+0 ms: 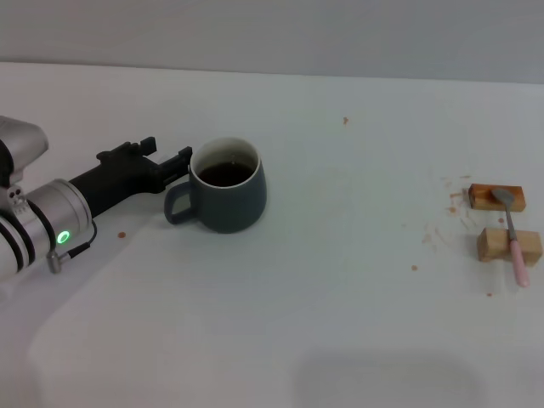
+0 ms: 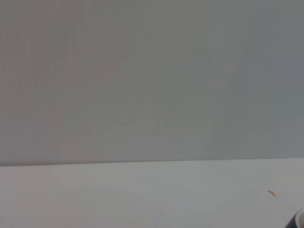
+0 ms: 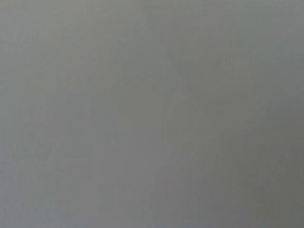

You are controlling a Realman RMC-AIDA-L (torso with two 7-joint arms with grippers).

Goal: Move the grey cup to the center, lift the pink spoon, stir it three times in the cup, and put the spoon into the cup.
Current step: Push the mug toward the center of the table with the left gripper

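Observation:
The grey cup (image 1: 228,194) stands left of the table's middle in the head view, handle (image 1: 177,204) turned toward my left arm, dark liquid inside. A sliver of its rim shows in the left wrist view (image 2: 300,219). My left gripper (image 1: 170,153) is open and empty, level with the rim just left of the cup and above the handle, its nearer finger close to the cup wall. The pink spoon (image 1: 512,240) lies at the far right across two wooden blocks, its metal bowl on the far one. My right gripper is out of view.
Two tan wooden blocks (image 1: 497,197) (image 1: 508,245) sit near the right edge under the spoon. Small brown specks (image 1: 438,234) dot the white table (image 1: 340,289) near them. The right wrist view shows only plain grey.

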